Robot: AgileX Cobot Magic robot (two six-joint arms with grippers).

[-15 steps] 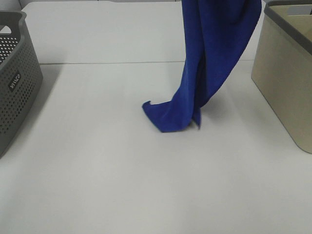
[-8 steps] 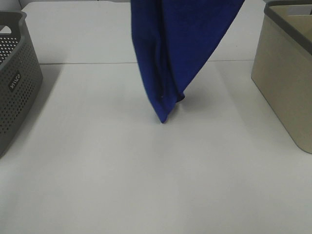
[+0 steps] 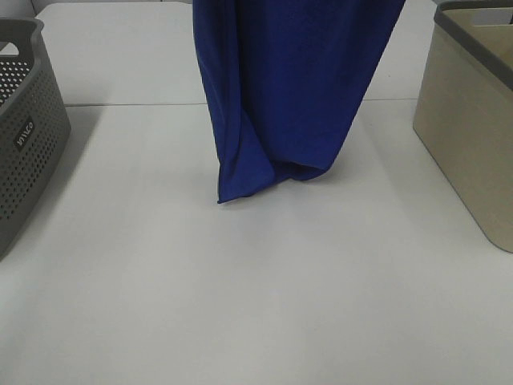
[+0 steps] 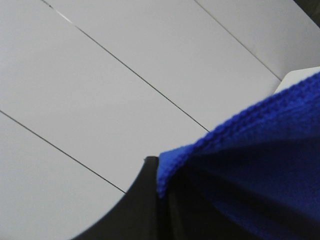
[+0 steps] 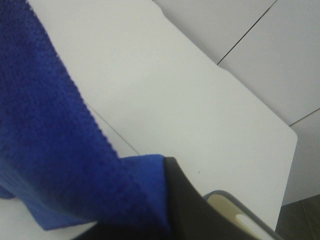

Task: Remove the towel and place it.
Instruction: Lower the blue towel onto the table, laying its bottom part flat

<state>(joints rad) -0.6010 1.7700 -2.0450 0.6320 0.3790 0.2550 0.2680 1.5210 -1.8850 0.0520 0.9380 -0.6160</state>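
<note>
The towel (image 3: 288, 88) hangs in mid-air over the middle of the desk (image 3: 256, 305), a broad royal-blue plush sheet that runs out of the top of the high view and gathers into folds lower down. Its lowest corner points to the left, close to the desk top, and I cannot tell whether it touches. I hold it by its upper edge with both arms. My left gripper (image 4: 162, 186) is pressed together on one stretch of that knitted edge, and my right gripper (image 5: 165, 200) pinches another, the cloth spilling away from each dark finger. No tag shows on the towel from here. Well to the left stands a grey perforated basket (image 3: 28, 168) carrying a small dark label (image 3: 24, 132) with white letters set sideways, too small for me to read with certainty. Well to the right stands a beige basket (image 3: 473, 152) with a grey rim, and I see no writing on it.
</note>
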